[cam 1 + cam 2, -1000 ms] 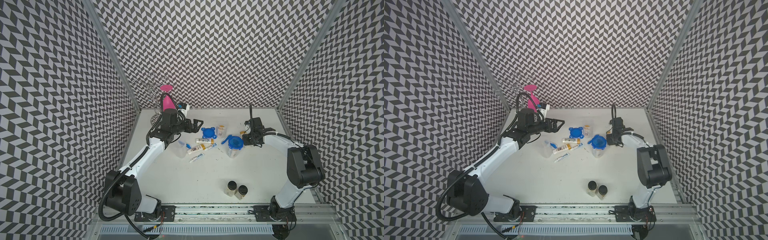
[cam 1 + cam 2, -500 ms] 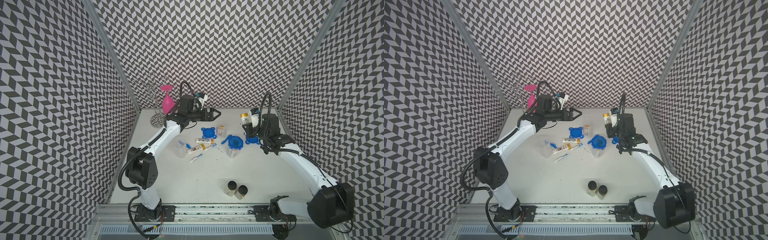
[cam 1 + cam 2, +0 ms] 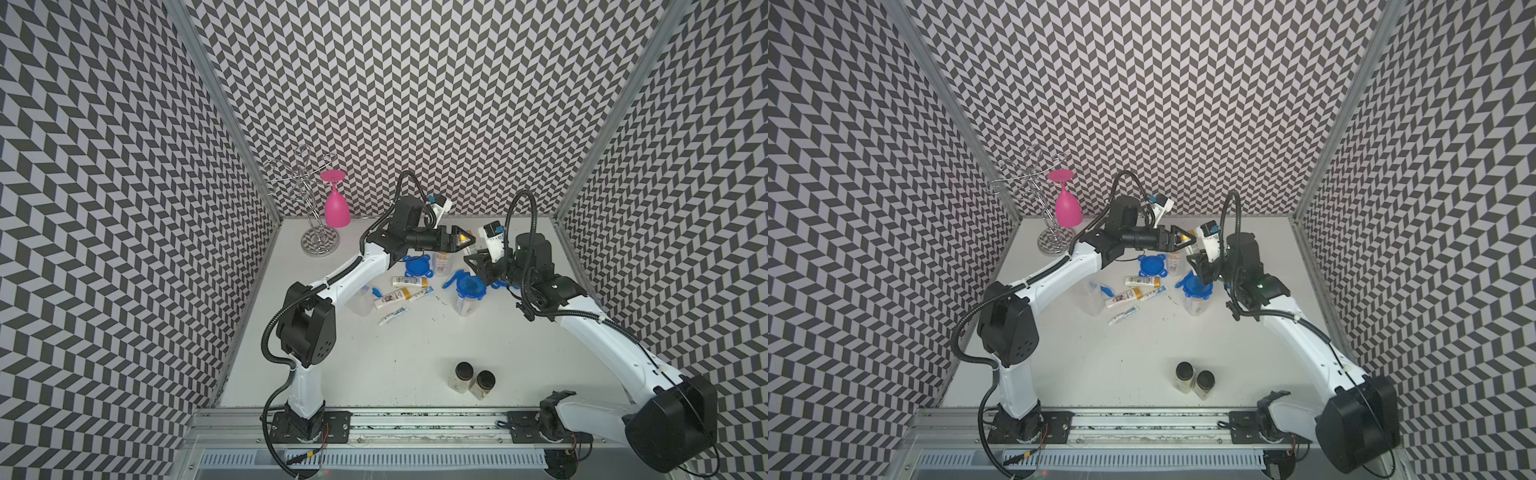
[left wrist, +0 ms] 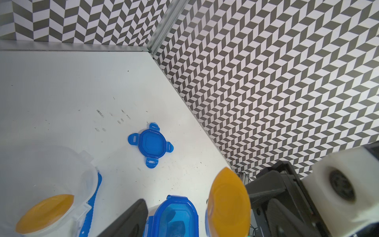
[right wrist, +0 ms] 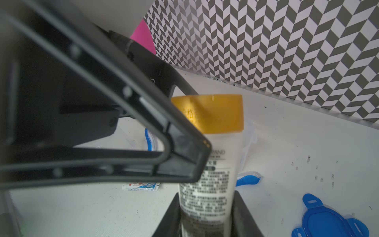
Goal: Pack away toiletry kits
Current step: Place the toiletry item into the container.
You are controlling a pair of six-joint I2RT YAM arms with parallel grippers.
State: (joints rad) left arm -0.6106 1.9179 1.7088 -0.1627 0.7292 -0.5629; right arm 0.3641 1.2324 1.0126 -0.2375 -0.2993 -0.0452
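My right gripper (image 5: pixel 207 197) is shut on the body of a white bottle (image 5: pixel 207 164) with a gold cap (image 3: pixel 462 238), held above the table's back right. My left gripper (image 3: pixel 459 241) stands open around that cap, with one black finger (image 5: pixel 180 151) against the bottle's neck. Under them stands a clear tub with its blue lid (image 4: pixel 174 215) on. An open tub (image 4: pixel 47 180) beside it holds another gold-capped bottle. Two bottles (image 3: pixel 409 282), toothpaste tubes (image 3: pixel 392 319) and a toothbrush (image 3: pixel 376 292) lie mid-table by an empty tub (image 3: pixel 359 301).
A loose blue lid (image 3: pixel 417 266) lies near the open tub and another lid (image 4: pixel 150 144) lies towards the right wall. A pink wine glass (image 3: pixel 336 205) hangs on a wire rack (image 3: pixel 309 216) at the back left. Two black-capped jars (image 3: pixel 471 380) stand near the front.
My left gripper has swung right across the back of the table onto the bottle's cap. The right gripper has tipped the bottle's cap end towards it.
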